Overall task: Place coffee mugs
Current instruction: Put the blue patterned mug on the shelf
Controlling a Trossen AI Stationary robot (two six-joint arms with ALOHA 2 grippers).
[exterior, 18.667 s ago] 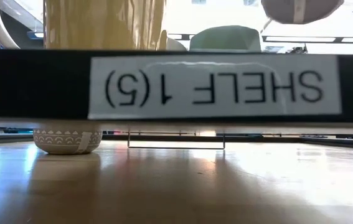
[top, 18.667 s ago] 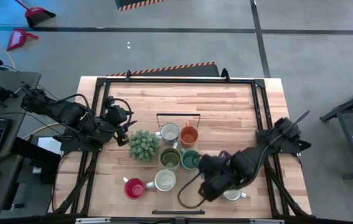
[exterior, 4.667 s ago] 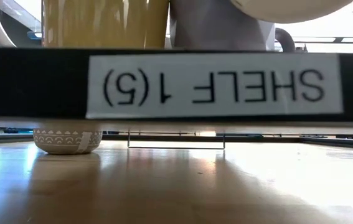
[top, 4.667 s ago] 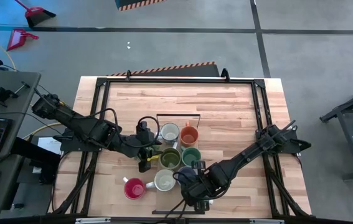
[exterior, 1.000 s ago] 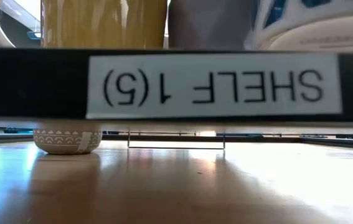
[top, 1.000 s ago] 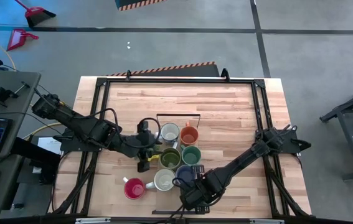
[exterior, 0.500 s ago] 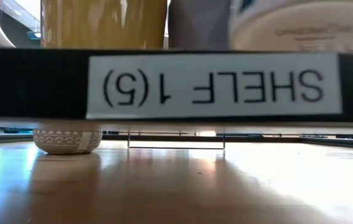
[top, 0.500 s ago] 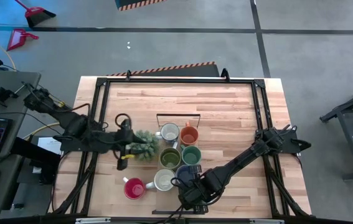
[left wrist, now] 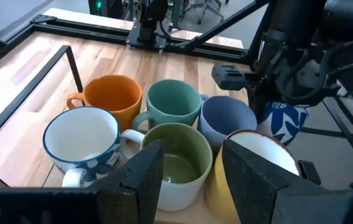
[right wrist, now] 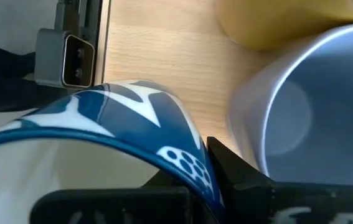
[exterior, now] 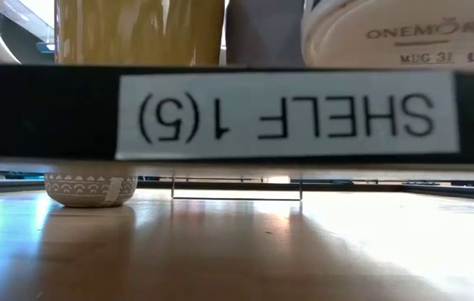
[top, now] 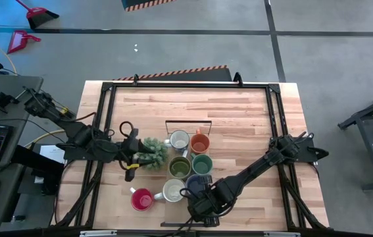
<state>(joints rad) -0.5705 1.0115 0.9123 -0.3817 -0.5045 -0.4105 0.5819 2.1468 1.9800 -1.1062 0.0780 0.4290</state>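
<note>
Wooden counter (top: 239, 118) near edge: right tool (top: 202, 201) clamped on blue-patterned white mug (left wrist: 285, 121) by its rim beside blue-grey mug (left wrist: 226, 118) in the cluster, likely rigid, slick, breakable ceramic; left tool (top: 133, 155) open, empty, near plant (top: 152, 153).

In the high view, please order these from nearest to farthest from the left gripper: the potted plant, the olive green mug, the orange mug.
From the left gripper:
1. Potted plant, right beside the fingers, toward the table's middle.
2. Olive green mug, just past the plant, in the mug cluster.
3. Orange mug, farther on, at the cluster's far corner.
</note>
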